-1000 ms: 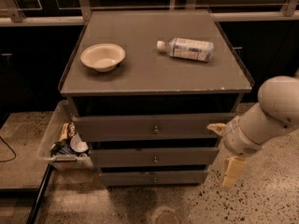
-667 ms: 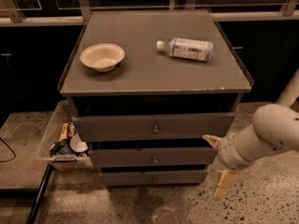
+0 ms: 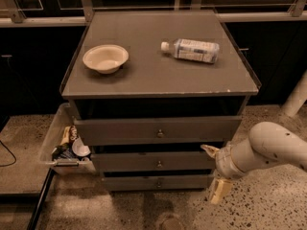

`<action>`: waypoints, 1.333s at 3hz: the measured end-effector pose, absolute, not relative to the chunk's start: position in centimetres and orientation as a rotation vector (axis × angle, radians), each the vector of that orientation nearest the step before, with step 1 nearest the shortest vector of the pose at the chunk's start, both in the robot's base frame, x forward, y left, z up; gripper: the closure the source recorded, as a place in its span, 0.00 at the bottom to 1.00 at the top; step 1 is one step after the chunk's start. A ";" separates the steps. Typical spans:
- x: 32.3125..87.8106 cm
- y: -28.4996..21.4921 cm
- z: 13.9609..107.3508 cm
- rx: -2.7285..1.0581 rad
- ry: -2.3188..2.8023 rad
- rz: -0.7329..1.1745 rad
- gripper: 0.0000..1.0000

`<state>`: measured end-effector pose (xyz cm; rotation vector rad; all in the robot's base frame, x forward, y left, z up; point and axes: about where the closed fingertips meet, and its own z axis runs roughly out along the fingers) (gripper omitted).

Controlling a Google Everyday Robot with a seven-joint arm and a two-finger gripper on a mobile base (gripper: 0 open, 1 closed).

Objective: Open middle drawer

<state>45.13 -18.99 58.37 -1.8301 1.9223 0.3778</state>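
- Cabinet top (image 3: 158,78): matte grey.
- Middle drawer (image 3: 124,161): grey front, small brassy knob (image 3: 159,164).
- Bowl (image 3: 105,58): cream.
- Water bottle (image 3: 193,50): clear, white cap, pale label w/ blue print.
- Floor (image 3: 273,202): beige, dark speckles.
- Gripper (image 3: 211,172): yellowish-cream fingers, spread apart, low by drawers' right end; arm (image 3: 268,145) off-white.
- Bin (image 3: 53,137) at left: translucent, mixed-colour clutter inside.

The floor (image 3: 144,210) before the middle drawer (image 3: 129,162) lies open, a cluttered plastic bin (image 3: 53,137) crowds the cabinet's left flank, and the gripper (image 3: 211,172), fingers spread, occupies the drawer's right end.
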 end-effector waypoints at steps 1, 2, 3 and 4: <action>45.1 -19.1 57.5 -1.807 1.930 0.405 0.00; 46.9 -19.7 54.1 -1.763 1.930 0.408 0.00; 49.6 -19.9 49.5 -1.749 1.882 0.372 0.00; 52.2 -20.1 45.4 -1.716 1.844 0.382 0.00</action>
